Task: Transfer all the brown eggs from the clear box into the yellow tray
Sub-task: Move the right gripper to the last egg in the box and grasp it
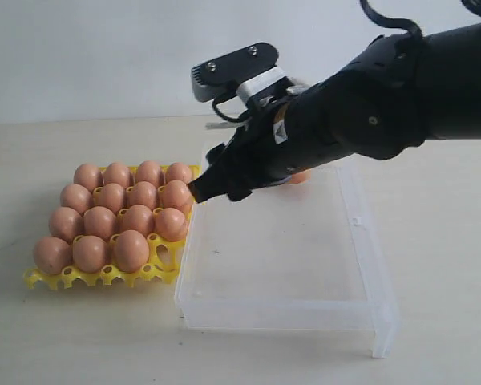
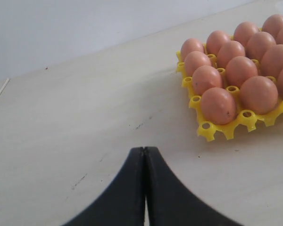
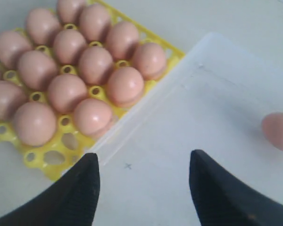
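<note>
The clear box [image 1: 280, 317] sits nearest on the pale bench [image 1: 64, 345], its front wall low and its floor almost bare. Just beside it, on the left of the exterior view, lies the yellow tray [image 1: 104, 275], one edge close against the box wall. Brown eggs [image 1: 131, 250] fill fifteen of its cups. The one empty cup [image 1: 167, 253] is in the front row, at the corner next to the box.

Above the box floor, the right claw [image 3: 144, 181] hangs released, its two dark fingers [image 3: 82, 190] spread wide with nothing between them. In the exterior view its tip points towards the tray's right edge while the arm stretches across the box from the right.

Farther back, a single egg [image 1: 298, 177] rests on the box floor near the far wall, partly hidden under the arm.

The left claw [image 2: 144, 157] is clenched, fingers pressed together on nothing, high over bare bench well apart from the tray.
</note>
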You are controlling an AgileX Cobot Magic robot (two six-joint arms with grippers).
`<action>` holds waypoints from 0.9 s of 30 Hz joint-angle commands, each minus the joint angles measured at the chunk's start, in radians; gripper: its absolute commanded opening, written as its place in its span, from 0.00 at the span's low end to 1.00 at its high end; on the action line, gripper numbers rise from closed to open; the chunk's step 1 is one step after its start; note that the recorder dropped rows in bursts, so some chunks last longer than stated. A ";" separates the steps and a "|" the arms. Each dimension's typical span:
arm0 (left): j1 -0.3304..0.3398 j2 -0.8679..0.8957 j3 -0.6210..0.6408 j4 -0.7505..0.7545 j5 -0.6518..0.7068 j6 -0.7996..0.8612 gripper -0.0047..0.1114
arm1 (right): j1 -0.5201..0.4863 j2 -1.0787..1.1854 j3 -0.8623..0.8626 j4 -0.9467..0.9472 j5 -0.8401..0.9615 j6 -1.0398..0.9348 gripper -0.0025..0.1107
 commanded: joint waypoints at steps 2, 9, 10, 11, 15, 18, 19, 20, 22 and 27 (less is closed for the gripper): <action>-0.002 -0.006 -0.004 0.000 -0.005 -0.005 0.04 | -0.085 -0.011 0.002 -0.029 0.028 -0.008 0.51; -0.002 -0.006 -0.004 0.000 -0.005 -0.005 0.04 | -0.142 -0.011 0.002 -0.074 0.044 0.000 0.51; -0.002 -0.006 -0.004 0.000 -0.005 -0.005 0.04 | -0.153 -0.011 0.002 -0.074 0.044 0.003 0.51; -0.002 -0.006 -0.004 0.000 -0.005 -0.005 0.04 | -0.167 -0.011 0.002 -0.076 0.044 0.020 0.51; -0.002 -0.006 -0.004 0.000 -0.005 -0.005 0.04 | -0.217 0.008 -0.004 -0.076 0.070 0.145 0.51; -0.002 -0.006 -0.004 0.000 -0.005 -0.005 0.04 | -0.235 0.039 -0.032 -0.076 0.116 0.199 0.51; -0.002 -0.006 -0.004 0.000 -0.005 -0.005 0.04 | -0.241 0.055 -0.045 -0.076 0.124 0.199 0.51; -0.002 -0.006 -0.004 0.000 -0.005 -0.005 0.04 | -0.245 0.072 -0.062 -0.062 0.134 0.212 0.51; -0.002 -0.006 -0.004 0.000 -0.005 -0.005 0.04 | -0.247 0.106 -0.089 -0.029 0.144 0.318 0.51; -0.002 -0.006 -0.004 0.000 -0.005 -0.005 0.04 | -0.245 0.198 -0.160 -0.004 0.144 0.345 0.51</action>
